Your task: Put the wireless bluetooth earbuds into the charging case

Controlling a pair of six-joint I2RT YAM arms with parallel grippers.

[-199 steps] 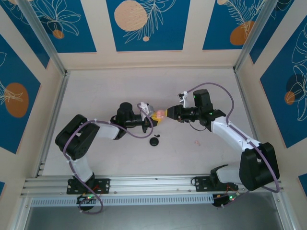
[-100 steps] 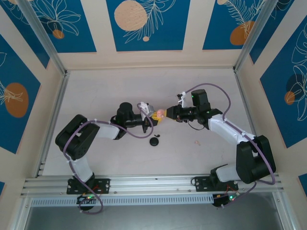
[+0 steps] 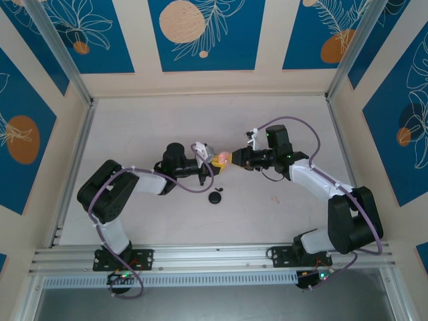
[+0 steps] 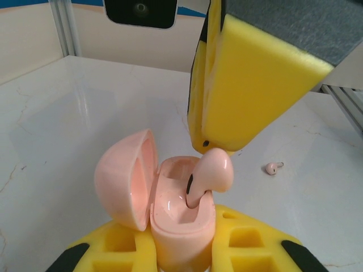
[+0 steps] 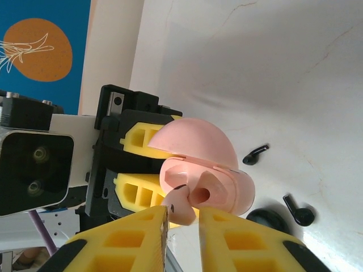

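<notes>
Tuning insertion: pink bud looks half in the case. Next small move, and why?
Probably press the right gripper slightly further toward the charging case, along the socket. The pink earbud has its stem in the well but its head stands above the rim, tilted; the left gripper holds the case, lid open.

Can't see pink case [image 4: 181, 226] base: sunk between left jaws, cut by bottom edge. Can't see pink bud [image 4: 212, 173] stem tip, down in socket. Can't resolve loose bud [image 3: 274, 198] from overhead: too small. Can't see part of black round thing [image 5: 265, 220] from right wrist, behind yellow finger.
</notes>
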